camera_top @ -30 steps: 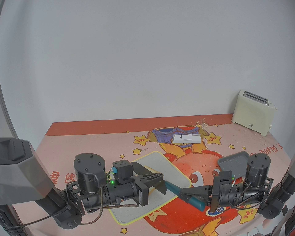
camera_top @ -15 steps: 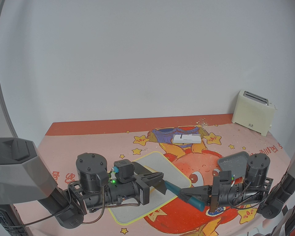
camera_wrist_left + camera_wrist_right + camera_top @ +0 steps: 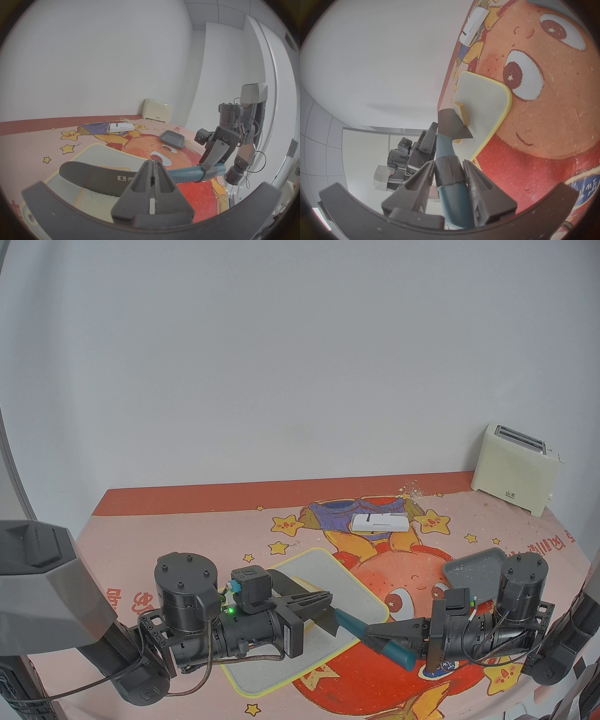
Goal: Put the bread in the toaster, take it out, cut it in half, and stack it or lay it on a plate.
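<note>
— First entry, the bread?
— One slice of bread [image 3: 93, 200], pale soft crumb with a tan crust. It lies flat on the cutting board [image 3: 353, 590], a white plastic slab with rounded corners and a yellow rim.
— The knife?
— Knife [image 3: 350, 622]: broad matte dark-grey blade with small white print, round teal handle. The blade stands on edge across the slice. The right gripper [image 3: 448, 168] is clamped around the handle. The left gripper [image 3: 152, 165] has its fingers pressed together with nothing between them, low over the slice, across the top of the blade.
— Cut through?
— Cannot tell.
— Surroundings?
— Plate [image 3: 475, 566]: grey, shallow, squarish, near the right arm. Toaster [image 3: 515, 468]: cream, two slots, small dark print, at the far right corner. White flat box [image 3: 379, 522] beyond the board. All of it sits on a cartoon-printed table cover [image 3: 187, 527] with stars and scattered crumbs.
</note>
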`<state>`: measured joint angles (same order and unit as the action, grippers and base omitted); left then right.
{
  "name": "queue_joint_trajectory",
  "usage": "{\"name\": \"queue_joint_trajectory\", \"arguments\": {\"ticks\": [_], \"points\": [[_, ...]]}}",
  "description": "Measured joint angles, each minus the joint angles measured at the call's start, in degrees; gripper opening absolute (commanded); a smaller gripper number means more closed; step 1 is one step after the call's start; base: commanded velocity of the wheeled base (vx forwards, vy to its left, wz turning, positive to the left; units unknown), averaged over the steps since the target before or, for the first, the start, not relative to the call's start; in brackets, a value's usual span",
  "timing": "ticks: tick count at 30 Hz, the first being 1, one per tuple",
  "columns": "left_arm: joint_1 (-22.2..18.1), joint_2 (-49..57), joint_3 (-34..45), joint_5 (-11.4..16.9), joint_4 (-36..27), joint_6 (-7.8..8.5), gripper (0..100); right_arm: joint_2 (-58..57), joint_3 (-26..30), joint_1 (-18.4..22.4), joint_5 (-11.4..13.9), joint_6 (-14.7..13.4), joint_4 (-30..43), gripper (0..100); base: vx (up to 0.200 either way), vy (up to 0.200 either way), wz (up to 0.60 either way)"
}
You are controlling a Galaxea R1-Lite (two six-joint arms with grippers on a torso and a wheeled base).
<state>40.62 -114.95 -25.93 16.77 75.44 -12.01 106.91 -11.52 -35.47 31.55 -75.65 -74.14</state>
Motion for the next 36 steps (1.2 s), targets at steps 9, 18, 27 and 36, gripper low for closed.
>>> {"name": "queue_joint_trajectory", "arguments": {"ticks": [9,18,27,36], "points": [[0.0,-0.4,0.1,-0.1,0.0,0.0,0,0.2,0.1,0.0,0.0,0.0,0.0,0,0.0,0.0,0.0],[0.0,-0.5,0.3,-0.1,-0.1,0.07,0,0.4,0.0,0.0,0.0,0.0,0.0,0,0.0,0.0,0.0],[0.0,-0.5,0.4,-0.1,-0.2,0.07,0,0.6,0.0,0.0,0.0,0.0,0.0,0,0.0,0.0,0.0],[0.0,-0.6,0.4,-0.1,-0.2,0.07,0,0.8,0.0,0.0,0.0,0.0,0.0,0,0.0,0.0,0.0]]}}
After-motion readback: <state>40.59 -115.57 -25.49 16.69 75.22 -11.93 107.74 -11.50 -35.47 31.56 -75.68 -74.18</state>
